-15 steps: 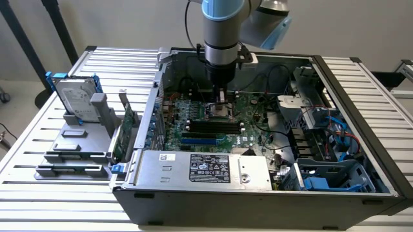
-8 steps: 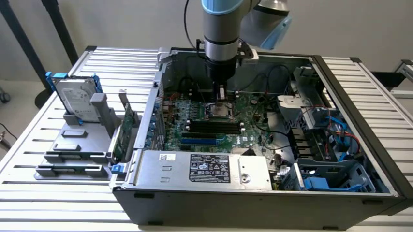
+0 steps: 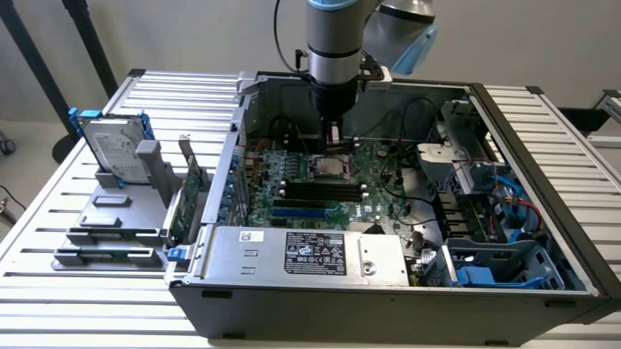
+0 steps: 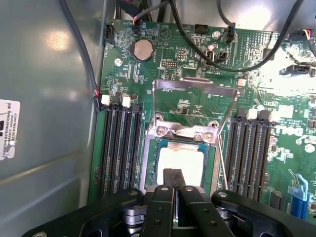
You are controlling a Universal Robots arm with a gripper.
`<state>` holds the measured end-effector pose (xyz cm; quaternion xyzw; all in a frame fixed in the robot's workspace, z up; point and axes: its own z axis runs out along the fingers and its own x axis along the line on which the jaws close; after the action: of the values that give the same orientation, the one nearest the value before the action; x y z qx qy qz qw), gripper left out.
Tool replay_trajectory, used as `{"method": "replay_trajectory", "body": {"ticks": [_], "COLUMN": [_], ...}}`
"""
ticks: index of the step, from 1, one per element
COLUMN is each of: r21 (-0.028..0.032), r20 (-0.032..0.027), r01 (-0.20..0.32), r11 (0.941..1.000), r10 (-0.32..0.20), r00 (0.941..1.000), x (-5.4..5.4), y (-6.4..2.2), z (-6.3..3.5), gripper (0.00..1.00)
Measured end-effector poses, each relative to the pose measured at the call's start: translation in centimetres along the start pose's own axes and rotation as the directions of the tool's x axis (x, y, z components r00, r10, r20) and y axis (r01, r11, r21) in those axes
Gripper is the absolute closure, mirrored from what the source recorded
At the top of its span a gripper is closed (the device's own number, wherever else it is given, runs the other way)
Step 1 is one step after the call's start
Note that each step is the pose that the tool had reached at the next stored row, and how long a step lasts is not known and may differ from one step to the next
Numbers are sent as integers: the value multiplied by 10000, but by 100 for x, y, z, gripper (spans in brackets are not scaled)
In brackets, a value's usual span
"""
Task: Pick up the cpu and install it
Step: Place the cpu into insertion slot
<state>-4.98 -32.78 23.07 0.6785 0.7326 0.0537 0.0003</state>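
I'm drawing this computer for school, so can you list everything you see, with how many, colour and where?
Open grey metal computer case: one, grey, on the slatted table.
Green motherboard: one, green, inside the case.
Small flat square silver cpu: one, silver-grey, in the motherboard's socket.
Silver hard drive with blue frame: one, silver and blue, upright in the grey holder.
Green circuit card: one, green, upright beside the case.
Round coin battery: one, silver, on the motherboard.
Gripper: one, black, shut, over the cpu.

Slatted white table (image 3: pixel 58 305) before a plain pale wall (image 3: pixel 194 36)
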Motion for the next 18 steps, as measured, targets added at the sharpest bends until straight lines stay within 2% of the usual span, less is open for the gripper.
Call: {"method": "replay_trajectory", "body": {"ticks": [4, 6, 12, 18], "r21": [10, 17, 65, 158], "r20": [1, 0, -3, -9], "r01": [0, 0, -5, -12], "r11": [10000, 10000, 10000, 9999], "r10": [0, 0, 5, 12], "r00": [10000, 10000, 10000, 10000], "x": [-22, -27, -57, -113], "y": [7, 37, 211, 427], "z": [-12, -22, -124, -257], "gripper": [89, 89, 89, 89]}}
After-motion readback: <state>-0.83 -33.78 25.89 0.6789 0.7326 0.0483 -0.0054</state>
